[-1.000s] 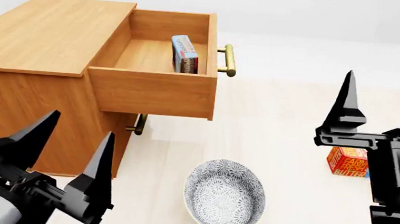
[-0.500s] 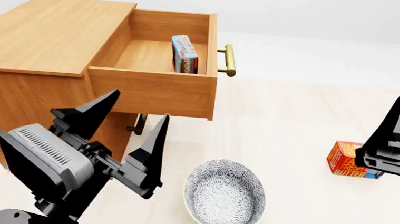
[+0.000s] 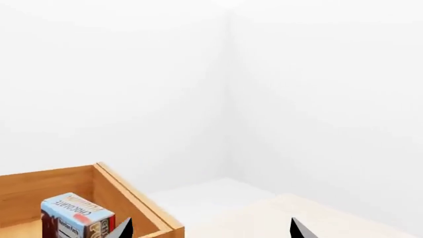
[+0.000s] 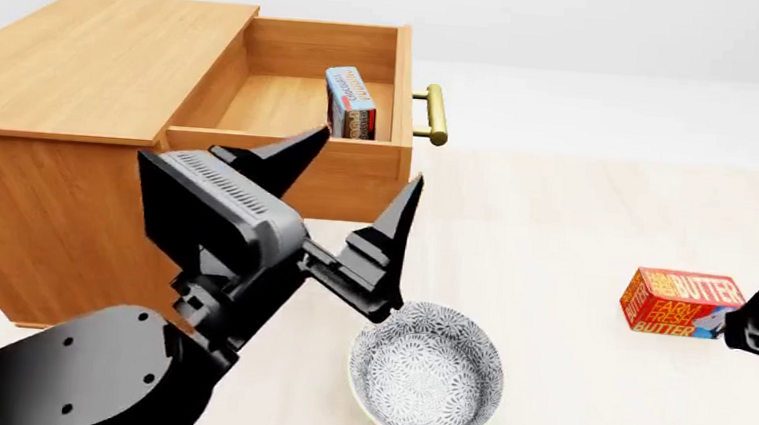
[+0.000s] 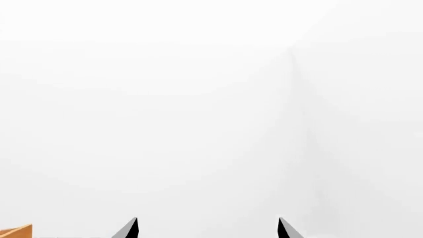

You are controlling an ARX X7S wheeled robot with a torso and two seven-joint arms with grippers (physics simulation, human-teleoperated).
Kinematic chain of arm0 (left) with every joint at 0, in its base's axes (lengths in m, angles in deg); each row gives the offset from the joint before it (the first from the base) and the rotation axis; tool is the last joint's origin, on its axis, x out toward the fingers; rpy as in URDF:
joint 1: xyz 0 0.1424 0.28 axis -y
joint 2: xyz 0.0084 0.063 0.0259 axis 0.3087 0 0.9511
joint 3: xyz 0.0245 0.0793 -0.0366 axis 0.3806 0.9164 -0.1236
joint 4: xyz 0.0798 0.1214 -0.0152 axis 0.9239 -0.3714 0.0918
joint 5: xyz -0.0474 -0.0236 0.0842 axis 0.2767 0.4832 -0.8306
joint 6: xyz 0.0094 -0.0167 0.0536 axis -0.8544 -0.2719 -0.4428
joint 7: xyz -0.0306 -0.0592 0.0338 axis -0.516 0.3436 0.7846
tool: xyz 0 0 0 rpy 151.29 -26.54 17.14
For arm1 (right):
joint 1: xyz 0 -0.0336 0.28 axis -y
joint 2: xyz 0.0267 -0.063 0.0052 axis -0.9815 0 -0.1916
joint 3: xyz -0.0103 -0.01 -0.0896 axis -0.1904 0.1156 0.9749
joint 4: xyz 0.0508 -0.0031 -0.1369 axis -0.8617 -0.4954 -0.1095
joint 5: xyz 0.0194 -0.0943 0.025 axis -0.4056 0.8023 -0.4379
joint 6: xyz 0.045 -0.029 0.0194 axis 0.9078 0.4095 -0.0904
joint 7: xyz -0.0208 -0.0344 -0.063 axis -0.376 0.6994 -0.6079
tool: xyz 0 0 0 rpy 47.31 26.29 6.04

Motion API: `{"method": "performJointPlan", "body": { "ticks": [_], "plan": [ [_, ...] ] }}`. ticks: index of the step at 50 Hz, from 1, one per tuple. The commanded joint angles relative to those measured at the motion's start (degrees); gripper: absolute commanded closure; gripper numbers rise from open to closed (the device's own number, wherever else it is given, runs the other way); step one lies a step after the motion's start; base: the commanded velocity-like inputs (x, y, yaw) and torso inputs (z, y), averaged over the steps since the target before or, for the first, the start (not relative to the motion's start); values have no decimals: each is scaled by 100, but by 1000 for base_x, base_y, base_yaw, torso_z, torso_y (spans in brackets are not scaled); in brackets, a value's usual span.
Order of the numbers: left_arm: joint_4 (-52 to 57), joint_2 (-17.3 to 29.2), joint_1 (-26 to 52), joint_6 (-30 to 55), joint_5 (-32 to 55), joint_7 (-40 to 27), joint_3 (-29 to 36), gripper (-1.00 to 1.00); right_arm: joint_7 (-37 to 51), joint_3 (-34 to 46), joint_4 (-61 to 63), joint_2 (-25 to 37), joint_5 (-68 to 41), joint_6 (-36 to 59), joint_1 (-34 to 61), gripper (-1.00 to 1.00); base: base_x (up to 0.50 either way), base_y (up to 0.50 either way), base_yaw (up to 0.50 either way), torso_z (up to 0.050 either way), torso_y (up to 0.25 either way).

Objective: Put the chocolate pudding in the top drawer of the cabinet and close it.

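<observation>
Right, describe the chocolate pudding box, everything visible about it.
The chocolate pudding is a small, slim box, cardboard by its look, with a light blue top edge, dark brown-red faces and blue and orange print; the left wrist view shows "CHOCOLATE" lettering on it. It stands upright on a narrow edge inside the open top drawer, on the drawer floor near the front panel, whether touching it cannot be told. Neither hand touches it; the left hand hovers open in front of the drawer.
</observation>
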Motion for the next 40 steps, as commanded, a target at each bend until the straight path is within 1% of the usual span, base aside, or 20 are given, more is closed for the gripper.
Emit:
{"method": "performJointPlan", "body": {
  "ticks": [1,7,12,19,25,40],
  "plan": [
    [-227,-685,735,647,255,-267,48,-100,66,52,-138,23,69,-203,-180,-100,0,0,0,0,0],
    [-490,-1098,1055,920,338,-328,116,-100,95,82,-168,158,107,-398,-292,-100,0,0,0,0,0],
    [-712,-1422,1273,1088,392,-314,173,-100,90,74,-226,108,90,-400,-324,-100,0,0,0,0,0],
    [-974,-1747,1607,1306,518,-321,175,-100,33,51,-289,24,9,-311,-332,-100,0,0,0,0,0],
    [-1282,-2072,1829,1422,551,-204,222,-100,31,42,-289,21,35,-301,-368,-100,0,0,0,0,0],
    [-2278,-2846,2094,1526,489,147,381,-100,-162,-18,-435,-178,-141,-205,-350,-100,0,0,0,0,0]
  ]
}}
